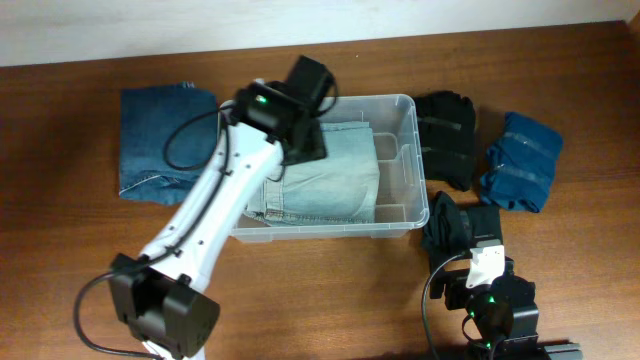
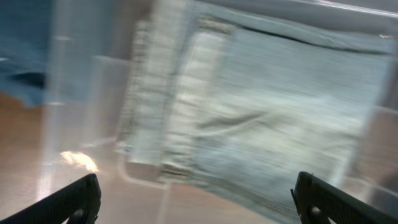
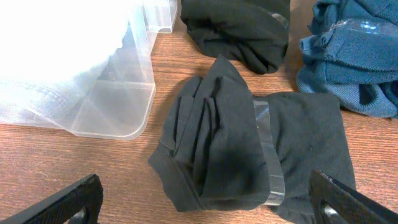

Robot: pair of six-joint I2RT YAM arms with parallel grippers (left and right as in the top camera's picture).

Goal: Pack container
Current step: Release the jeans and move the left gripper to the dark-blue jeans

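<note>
The clear plastic container [image 1: 405, 150] sits mid-table with folded light-blue jeans [image 1: 335, 180] inside it. In the left wrist view the jeans [image 2: 261, 112] look blurred through the open top. My left gripper [image 2: 196, 199] is open and empty, over the container's left part. My right gripper [image 3: 205, 205] is open and empty near the front edge, just short of a folded black garment [image 3: 230, 149] bound with clear tape; the same garment shows in the overhead view [image 1: 460, 222].
Folded dark-blue jeans [image 1: 160, 140] lie left of the container. Another black garment [image 1: 447, 135] and a blue garment [image 1: 522, 160] lie to its right. The container's corner [image 3: 118, 106] is close to the left of my right gripper.
</note>
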